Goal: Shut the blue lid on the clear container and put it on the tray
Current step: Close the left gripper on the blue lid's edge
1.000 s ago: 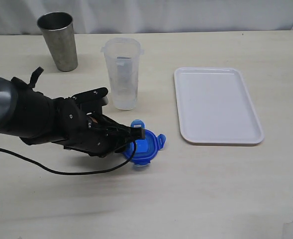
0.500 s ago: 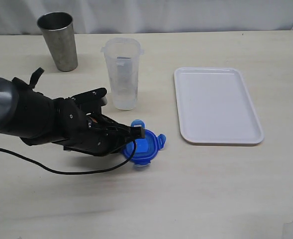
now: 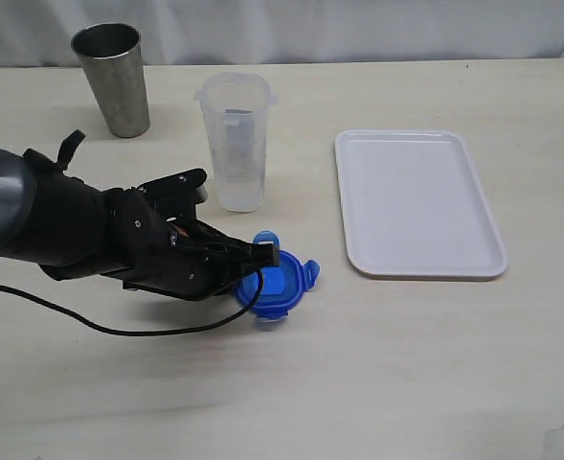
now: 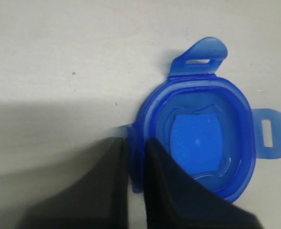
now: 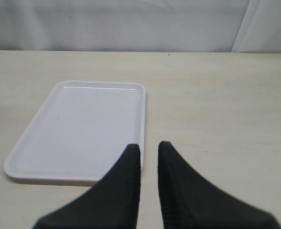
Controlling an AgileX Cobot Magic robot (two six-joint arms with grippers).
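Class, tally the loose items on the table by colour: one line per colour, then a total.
Blue: 1, the lid
Clear: 1, the container
White: 1, the tray
Silver: 1, the metal cup
Total: 4

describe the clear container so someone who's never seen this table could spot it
Start at the white tray on the right and look left. The clear container stands upright there, lidless, beyond the blue lid. Unlike the metal cup farther left, it is see-through plastic.
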